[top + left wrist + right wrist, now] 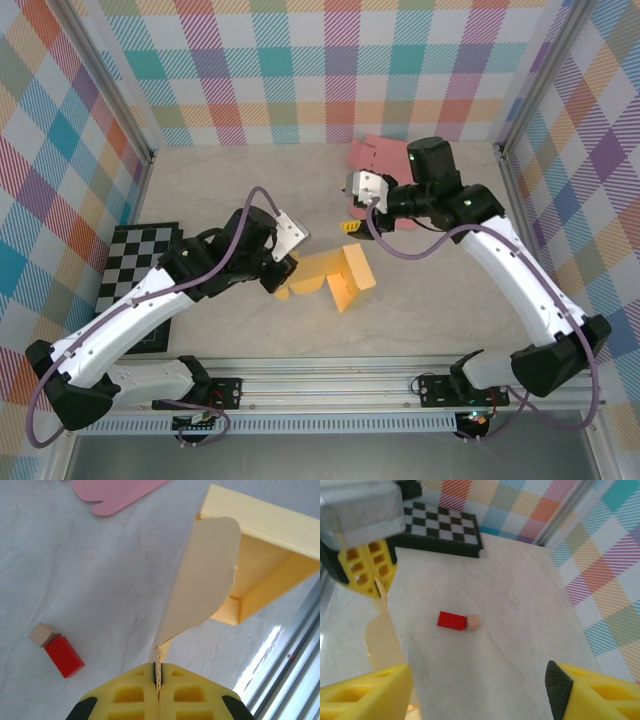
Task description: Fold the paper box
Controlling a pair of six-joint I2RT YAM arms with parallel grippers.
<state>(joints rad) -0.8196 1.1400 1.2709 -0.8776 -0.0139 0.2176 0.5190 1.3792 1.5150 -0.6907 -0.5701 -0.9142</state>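
My left gripper (157, 672) is clamped on 1 flap (202, 580) of the paper box (270, 545) ahead, probably anchoring it; right gripper (480, 692) hovers, spread apart.

Top camera looks down; wrist cameras share red block (64, 656).

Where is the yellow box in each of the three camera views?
Top external: box centre, between the arms.
Left wrist: box upper right, flap running down to the left fingers.
Right wrist: flap at lower left, under the left fingers.
Shared landmark: the left fingers pinching the flap.
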